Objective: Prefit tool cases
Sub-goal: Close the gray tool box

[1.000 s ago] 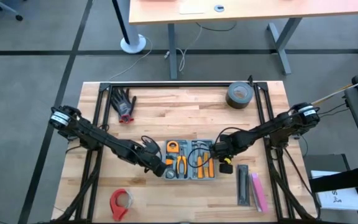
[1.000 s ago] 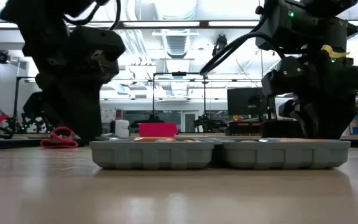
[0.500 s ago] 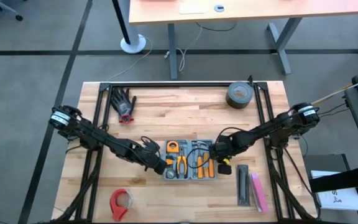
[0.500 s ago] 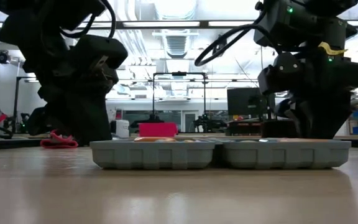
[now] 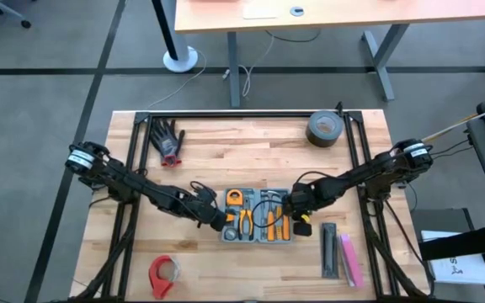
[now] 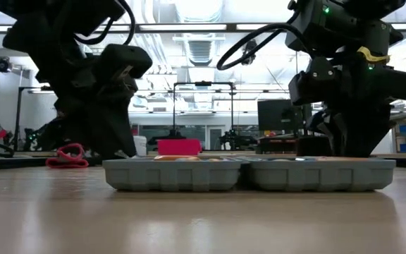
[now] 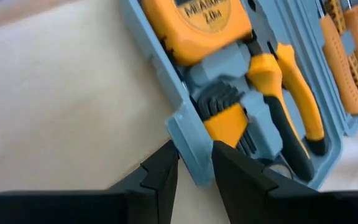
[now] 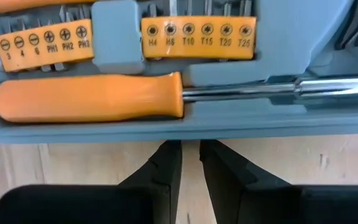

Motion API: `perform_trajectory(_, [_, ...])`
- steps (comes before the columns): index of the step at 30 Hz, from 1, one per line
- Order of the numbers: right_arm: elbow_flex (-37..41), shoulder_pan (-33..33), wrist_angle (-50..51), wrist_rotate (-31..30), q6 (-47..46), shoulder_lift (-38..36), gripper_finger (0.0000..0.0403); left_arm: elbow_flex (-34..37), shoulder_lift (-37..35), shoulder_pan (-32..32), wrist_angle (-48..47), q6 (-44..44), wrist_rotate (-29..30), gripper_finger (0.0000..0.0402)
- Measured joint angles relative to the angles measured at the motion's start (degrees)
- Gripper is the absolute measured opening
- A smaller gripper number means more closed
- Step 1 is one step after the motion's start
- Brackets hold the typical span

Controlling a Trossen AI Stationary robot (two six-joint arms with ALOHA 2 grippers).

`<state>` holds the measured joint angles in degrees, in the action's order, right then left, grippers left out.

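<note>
The blue-grey tool case (image 5: 258, 216) lies open and flat at the table's middle, its grey trays holding orange-handled tools. In the low view the tool case (image 6: 249, 174) rests with both halves on the wood. My left gripper (image 5: 220, 223) is at its left edge, part open around the rim. My right gripper (image 5: 295, 212) points steeply down at the right edge. Its fingers are nearly together with only bare wood between them, the tips right against the case's outer wall (image 8: 185, 129). My left gripper has the small bump on the case's left rim (image 7: 190, 140) between its two fingers (image 7: 160, 174). The fingers slant down from the table's left side and lie across the rim. The case stays flat on the table. My right gripper stands at the case's right wall; whether its tips touch it, I cannot tell.
A black and red glove (image 5: 168, 141) lies far left and a grey tape roll (image 5: 324, 128) far right. A red tape dispenser (image 5: 163, 273) sits near left. Narrow black and pink bars (image 5: 339, 257) lie near right, just beyond my right gripper.
My left gripper has shifted slightly toward the table's far edge along the case's left rim, tipping and turning as it went. The case has stayed where it was.
</note>
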<state>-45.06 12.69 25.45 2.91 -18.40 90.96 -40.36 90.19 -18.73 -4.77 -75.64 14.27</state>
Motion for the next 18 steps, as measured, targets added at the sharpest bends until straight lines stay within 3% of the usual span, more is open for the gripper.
perform_trajectory(10, [0.17,-1.71,-1.13,-1.54,1.93,0.0,0.007,0.04,0.0,2.02,0.01,0.54,1.68,0.0105])
perform_trajectory(18, [0.2,-2.63,-1.99,-3.19,2.08,0.0,0.0063,0.05,0.0,2.11,-0.09,0.02,0.83,0.0099])
